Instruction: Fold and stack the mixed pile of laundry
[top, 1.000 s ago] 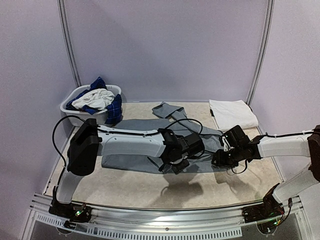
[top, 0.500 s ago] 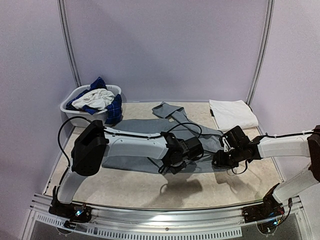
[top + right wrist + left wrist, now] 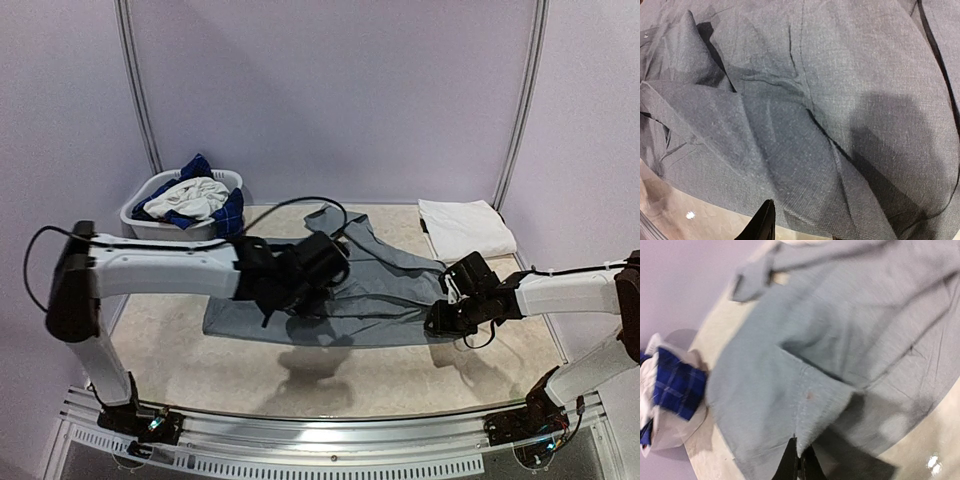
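The plain grey T-shirt (image 3: 385, 290) lies spread across the middle of the table, one sleeve (image 3: 335, 222) pointing to the back. My left gripper (image 3: 285, 300) hangs over its left half, shut on a pinched corner of the grey cloth (image 3: 812, 405) that rises to the closed fingertips (image 3: 800, 460). At the shirt's right near edge my right gripper (image 3: 440, 322) rests low, jaws apart over the fabric (image 3: 805, 125); only one dark finger (image 3: 765, 222) shows clearly. The rest of the mixed laundry pile, blue plaid (image 3: 228, 212) and white pieces (image 3: 190, 198), sits in the basket.
The white plastic basket (image 3: 135, 215) stands at the back left, also at the left edge of the left wrist view as basket (image 3: 670, 430). A folded white cloth (image 3: 465, 228) lies at the back right. Metal frame posts rise behind the table.
The left gripper closed on the shirt's cloth and swung left and toward the back with it, its arm now stretched out from the far left. The right arm has not moved.
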Available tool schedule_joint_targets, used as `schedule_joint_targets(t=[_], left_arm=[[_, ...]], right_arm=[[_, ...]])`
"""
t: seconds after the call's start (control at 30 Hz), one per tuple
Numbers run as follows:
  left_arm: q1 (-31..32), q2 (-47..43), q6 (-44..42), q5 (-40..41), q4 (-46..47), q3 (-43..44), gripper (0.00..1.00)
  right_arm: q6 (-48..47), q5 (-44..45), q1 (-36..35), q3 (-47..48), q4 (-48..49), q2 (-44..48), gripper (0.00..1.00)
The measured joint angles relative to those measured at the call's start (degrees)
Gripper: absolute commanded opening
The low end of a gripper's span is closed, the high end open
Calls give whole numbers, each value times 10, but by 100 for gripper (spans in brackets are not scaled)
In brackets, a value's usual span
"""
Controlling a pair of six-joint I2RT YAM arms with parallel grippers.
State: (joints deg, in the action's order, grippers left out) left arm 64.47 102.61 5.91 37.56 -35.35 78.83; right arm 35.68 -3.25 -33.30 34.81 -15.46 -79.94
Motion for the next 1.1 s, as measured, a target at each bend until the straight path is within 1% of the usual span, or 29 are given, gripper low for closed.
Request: schedule_joint_targets(t=[0.07,0.13,0.23,0.33,0.43,0.6,0.8,0.93,1.1], left_arm=[[-12,-64,-1,1,32,-45,0],[-24,-97,2,4,59,-80,0],[-47,-111,19,12,83,-138,0],[-69,-116,48,21,85,-188,0],[-87,-149,81,28,81,-225,0],[-114,-201,134,30,73,-245,0],[-120,-204,173,31,49,-245,0],[-125,-198,185,29,35,-243,0],[-137,-155,192,30,34,-235,0]], right_arm=[[0,0,0,0,0,0,38],[0,0,0,0,0,0,38],[0,1,0,0,0,0,38],[0,2,0,0,0,0,38],[0,2,0,0,-1,0,38],[0,2,0,0,-5,0,38],[-3,-19,0,1,-14,11,38],[-12,-91,0,-1,-13,84,39],[-17,-201,-1,-12,20,189,39]])
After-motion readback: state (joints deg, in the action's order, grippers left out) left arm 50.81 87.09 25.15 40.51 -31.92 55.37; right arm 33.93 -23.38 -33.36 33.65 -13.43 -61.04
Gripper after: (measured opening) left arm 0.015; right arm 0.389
